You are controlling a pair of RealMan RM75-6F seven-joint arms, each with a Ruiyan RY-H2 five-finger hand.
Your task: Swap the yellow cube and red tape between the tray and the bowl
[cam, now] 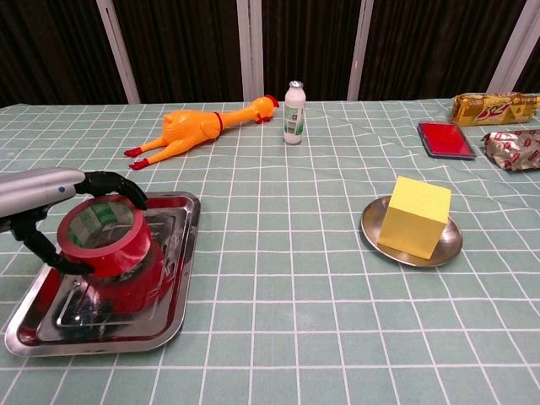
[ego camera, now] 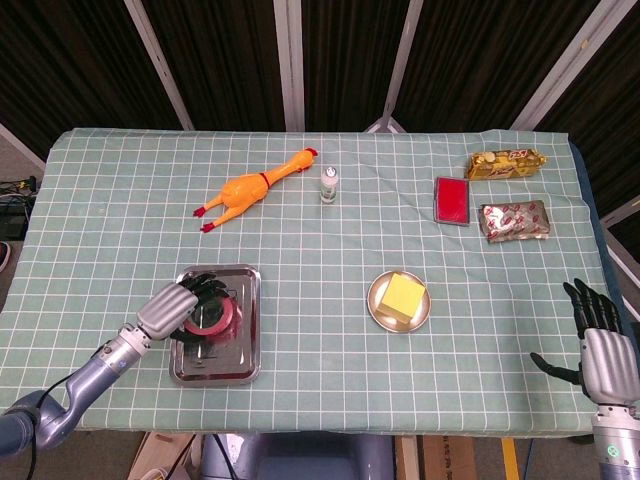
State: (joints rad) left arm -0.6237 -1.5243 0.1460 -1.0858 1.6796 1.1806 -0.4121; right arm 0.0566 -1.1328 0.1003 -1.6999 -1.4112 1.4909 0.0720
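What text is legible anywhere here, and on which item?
Gold snack packet: red lettering, too blurred to read.
Silver foil packet: red print, unreadable.
Red tape roll: green print on the inner core, too small to read.
Small white bottle: label unreadable.
Nothing can be quoted.

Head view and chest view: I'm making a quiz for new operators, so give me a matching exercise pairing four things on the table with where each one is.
Things:
1. red tape
2. yellow cube
3. rubber chicken
4. right hand

Places:
A. in the bowl
B. near the table's right edge, holding nothing
C. over the tray, held by the left hand
D. lying on the cloth beside the small bottle

Pairs: 1-C, 2-A, 3-D, 4-B
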